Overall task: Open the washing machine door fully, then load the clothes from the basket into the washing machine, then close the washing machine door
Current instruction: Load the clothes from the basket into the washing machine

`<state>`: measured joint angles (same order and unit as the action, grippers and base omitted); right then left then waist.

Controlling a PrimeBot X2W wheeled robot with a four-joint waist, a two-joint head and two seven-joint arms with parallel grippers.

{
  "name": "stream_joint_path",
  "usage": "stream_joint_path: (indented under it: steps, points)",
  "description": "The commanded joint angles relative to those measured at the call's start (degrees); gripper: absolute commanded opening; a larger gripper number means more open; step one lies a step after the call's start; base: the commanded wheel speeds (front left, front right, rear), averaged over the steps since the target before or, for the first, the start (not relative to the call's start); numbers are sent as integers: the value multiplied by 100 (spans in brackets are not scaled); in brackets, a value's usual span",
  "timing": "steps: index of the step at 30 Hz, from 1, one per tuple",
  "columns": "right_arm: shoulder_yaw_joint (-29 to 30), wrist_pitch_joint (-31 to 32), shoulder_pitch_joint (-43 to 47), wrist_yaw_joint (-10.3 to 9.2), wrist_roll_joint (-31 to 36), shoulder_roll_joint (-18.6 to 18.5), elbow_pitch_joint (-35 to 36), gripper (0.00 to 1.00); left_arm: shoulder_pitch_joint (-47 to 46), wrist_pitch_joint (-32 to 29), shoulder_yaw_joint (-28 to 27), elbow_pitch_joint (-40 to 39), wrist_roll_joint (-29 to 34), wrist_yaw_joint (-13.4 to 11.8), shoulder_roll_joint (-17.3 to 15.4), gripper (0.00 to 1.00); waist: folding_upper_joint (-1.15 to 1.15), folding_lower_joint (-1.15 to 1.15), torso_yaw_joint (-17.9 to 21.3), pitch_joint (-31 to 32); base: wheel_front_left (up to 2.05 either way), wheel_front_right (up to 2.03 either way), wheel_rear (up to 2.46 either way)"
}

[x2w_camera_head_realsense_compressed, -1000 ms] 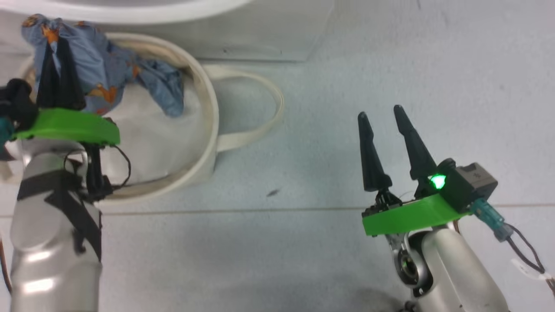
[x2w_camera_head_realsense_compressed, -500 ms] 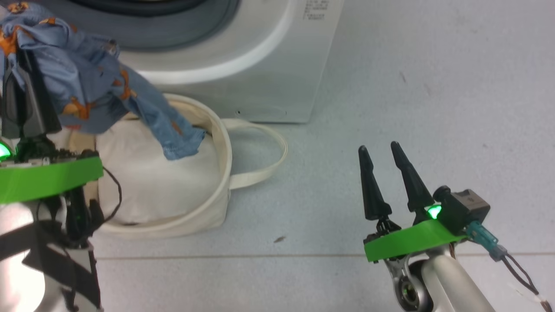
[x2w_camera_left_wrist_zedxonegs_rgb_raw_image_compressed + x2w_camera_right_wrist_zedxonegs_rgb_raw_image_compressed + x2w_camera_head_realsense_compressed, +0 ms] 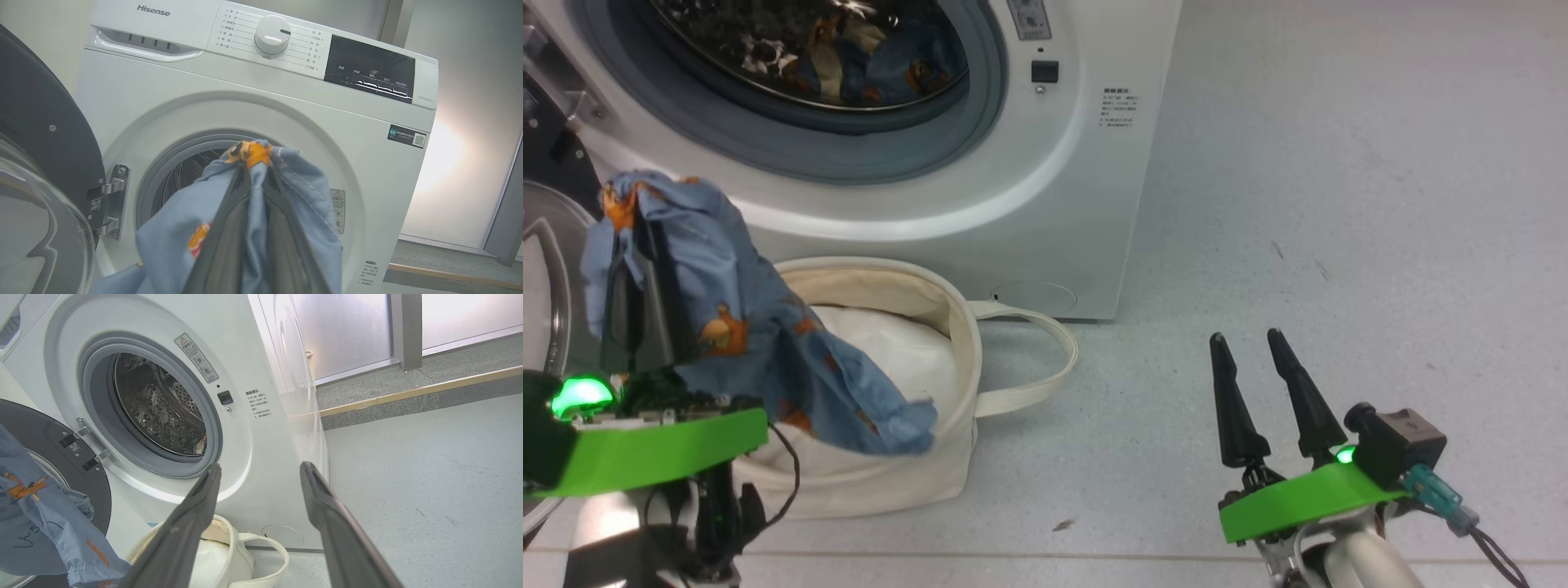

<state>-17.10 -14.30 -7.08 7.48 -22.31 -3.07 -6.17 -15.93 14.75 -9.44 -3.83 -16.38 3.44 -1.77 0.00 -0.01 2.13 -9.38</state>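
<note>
- Left end effector [image 3: 637,237], 8 o'clock in head view: jaws narrow, clamped on a light-blue garment [image 3: 743,327] with orange prints. The cloth is bunched over the fingertips, its tail hanging toward 4 o'clock over the basket [image 3: 890,482]. Can't tell if it touches the rim.
- Left wrist view: the gripped garment is held up in front of the drum opening, outside it.
- Right end effector [image 3: 1245,351], 4 o'clock: fingers spread wide, holding nothing, over the floor [image 3: 1339,204].
- Basket at 7 o'clock on the floor, just in front of the washing machine [image 3: 1078,204]. White liner [image 3: 890,359] inside, loop handle [image 3: 1045,367] lying toward 3 o'clock.
- Washing machine door [image 3: 547,269] swung open at 9 o'clock.
- Drum [image 3: 768,73] at 11 o'clock: blue-and-orange cloth [image 3: 874,57] lies inside.
</note>
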Motion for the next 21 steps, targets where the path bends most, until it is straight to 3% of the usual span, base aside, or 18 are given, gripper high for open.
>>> stream_joint_path:
  steps: [1,13,21]
  points:
    - [-133,-70,-23,1,-42,19,166,100,-72,25,-114,-236,-3,-63,-111,0,0,1,4,60,0,0,0]
    - [-137,-70,-168,1,-27,19,244,100,-503,25,-129,106,33,-22,-111,0,0,1,211,-422,0,0,0]
    - [-39,-70,-493,1,16,19,387,100,-1904,25,-308,903,568,233,-111,0,0,1,475,-1386,0,0,0]
